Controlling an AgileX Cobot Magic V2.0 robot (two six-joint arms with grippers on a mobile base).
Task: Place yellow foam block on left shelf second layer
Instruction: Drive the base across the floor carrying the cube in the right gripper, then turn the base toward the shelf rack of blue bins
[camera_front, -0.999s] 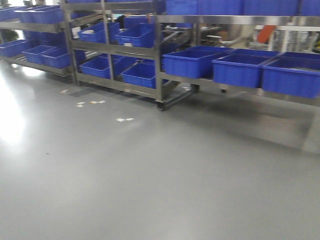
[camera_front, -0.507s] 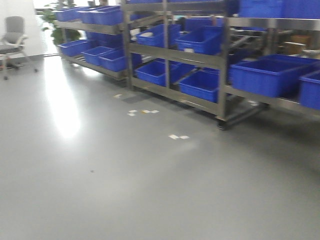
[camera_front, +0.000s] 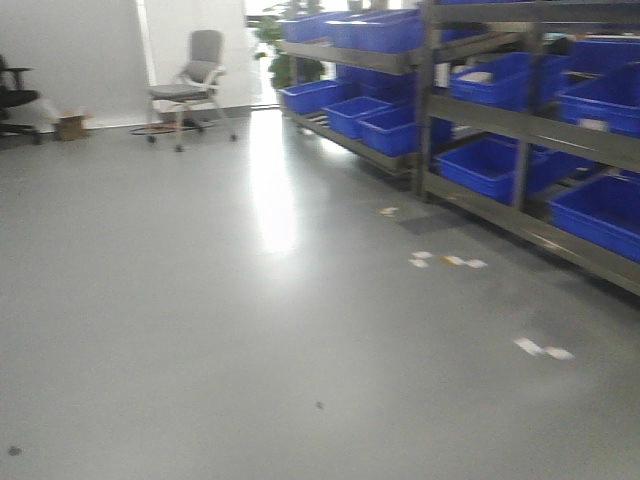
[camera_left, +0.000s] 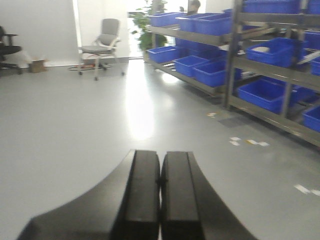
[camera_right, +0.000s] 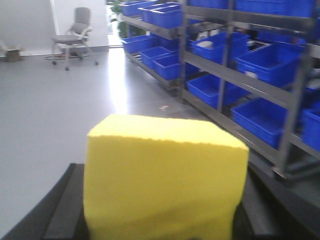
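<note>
1. Filling the right wrist view, the block (camera_right: 165, 175) was seen gripped between the dark fingers of the right pincer (camera_right: 162, 225), well apart from the shelves (camera_right: 250, 65).
2. The left pincer (camera_left: 160, 195) was clenched, its fingers pressed flat together.
3. Blue bins (camera_front: 500, 165) were carried on the shelves at the right; a chair (camera_front: 195, 75) was seen far back on the grey floor (camera_front: 200, 300).

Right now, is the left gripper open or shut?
Shut. In the left wrist view, the left gripper has its two black fingers pressed together along their length, with nothing between them.
</note>
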